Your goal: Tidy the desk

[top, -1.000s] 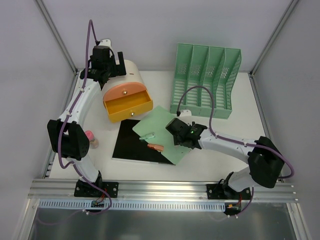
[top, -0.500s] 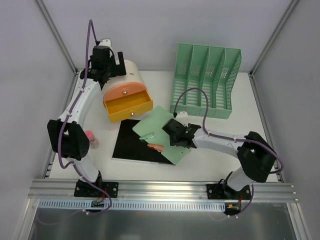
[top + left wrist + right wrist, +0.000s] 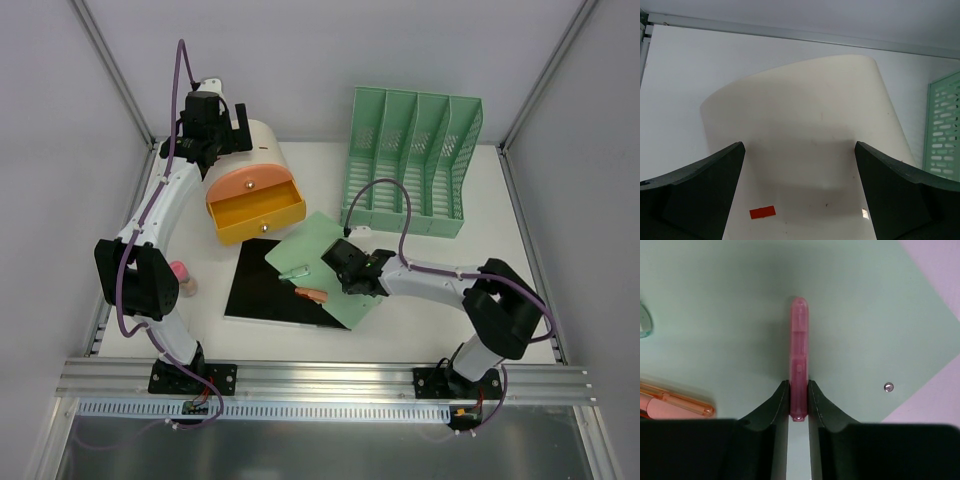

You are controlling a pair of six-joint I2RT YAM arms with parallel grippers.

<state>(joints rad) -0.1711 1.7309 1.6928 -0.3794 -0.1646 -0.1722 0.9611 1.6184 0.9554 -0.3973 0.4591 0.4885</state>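
Pink translucent plastic piece (image 3: 799, 350) is lying edge-up on the green sheet (image 3: 865, 300), w/ the right claw (image 3: 799, 390) pinching its near end, jaws narrow, prob. to lift it off. Left claw (image 3: 800, 150) is gaping wide, over the cream drawer unit (image 3: 805, 100) at back-left of the desk (image 3: 500, 230), maybe steadying it; contact unclear. Top view is hiding the piece under the wrist.

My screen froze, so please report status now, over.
Left gripper open by cream drawer box. Right gripper shut on pink piece on green sheet. Desk cluttered; orange pen lies nearby.
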